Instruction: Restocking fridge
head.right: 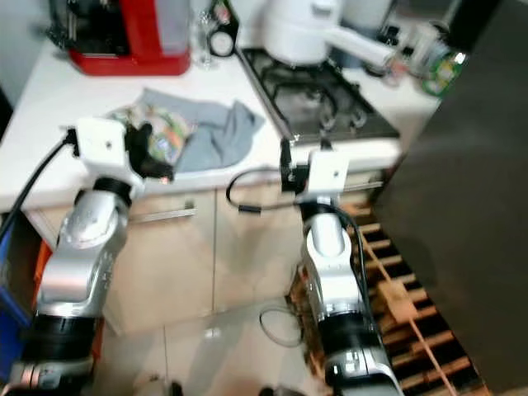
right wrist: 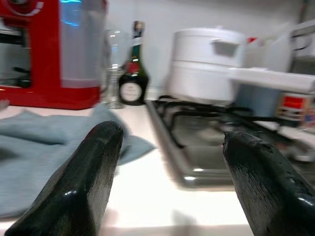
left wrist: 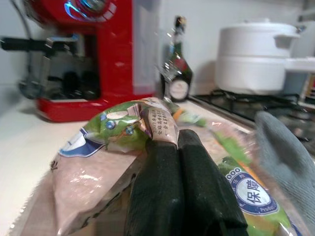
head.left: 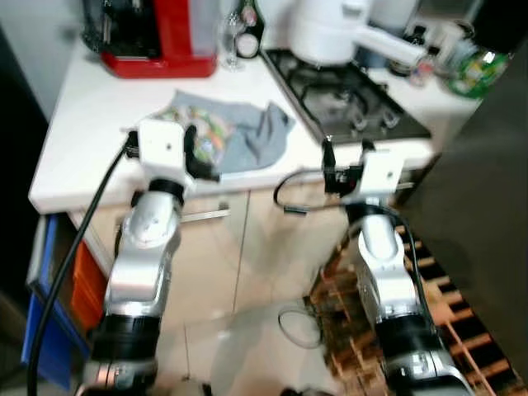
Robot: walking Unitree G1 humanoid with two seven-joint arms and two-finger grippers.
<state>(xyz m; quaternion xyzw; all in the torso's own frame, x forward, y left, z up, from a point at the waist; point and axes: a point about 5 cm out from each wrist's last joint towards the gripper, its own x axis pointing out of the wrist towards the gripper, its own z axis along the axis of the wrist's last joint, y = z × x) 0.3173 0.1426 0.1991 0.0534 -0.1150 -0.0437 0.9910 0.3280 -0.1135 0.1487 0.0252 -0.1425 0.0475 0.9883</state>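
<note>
A clear plastic bag with green print and labels hangs from my left gripper over the white counter (head.left: pixel 82 132) and a grey cloth (head.left: pixel 256 136). My left gripper (head.left: pixel 191 150) reaches over the counter's front edge, its fingers (left wrist: pixel 182 187) pressed together with a fold of the bag pinched at their tips. My right gripper (head.left: pixel 345 155) hovers at the counter edge in front of the gas hob (head.left: pixel 351 95). Its fingers (right wrist: pixel 93 162) stand wide apart with nothing between them.
A red coffee machine (head.left: pixel 161 37), a dark bottle (left wrist: pixel 177 73) and a glass stand at the back. A white pot (head.left: pixel 326 29) sits on the hob. A tall dark panel (head.left: pixel 487 206) rises at the right above a wooden rack (head.left: pixel 445 313). Blue crates (head.left: pixel 45 313) stand at the left.
</note>
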